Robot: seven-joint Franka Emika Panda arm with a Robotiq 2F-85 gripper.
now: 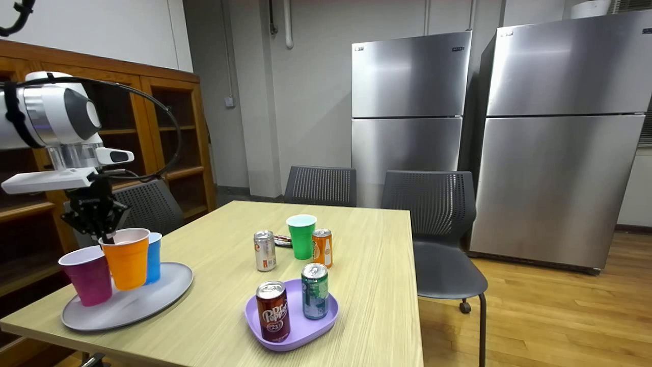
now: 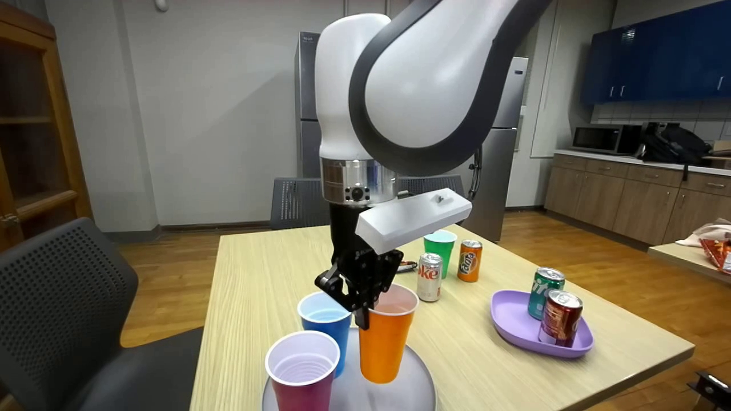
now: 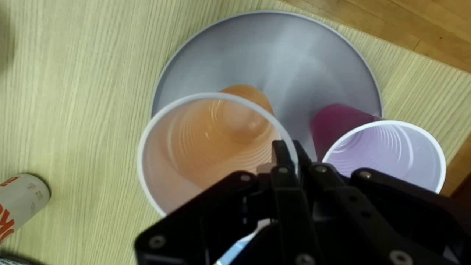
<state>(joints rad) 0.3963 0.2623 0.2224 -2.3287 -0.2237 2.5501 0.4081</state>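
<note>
Orange cup [image 1: 127, 265], rim pinched in the claw [image 3: 291, 151], wants slow, upright handling, clear of the purple cup [image 1: 87, 278] on its left.

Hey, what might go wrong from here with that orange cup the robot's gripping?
The fingers pinch the orange cup on only one side of its rim, so it might swing or slip. The maroon cup and blue cup stand close by on the gray plate, so a sideways move could knock one over.
</note>
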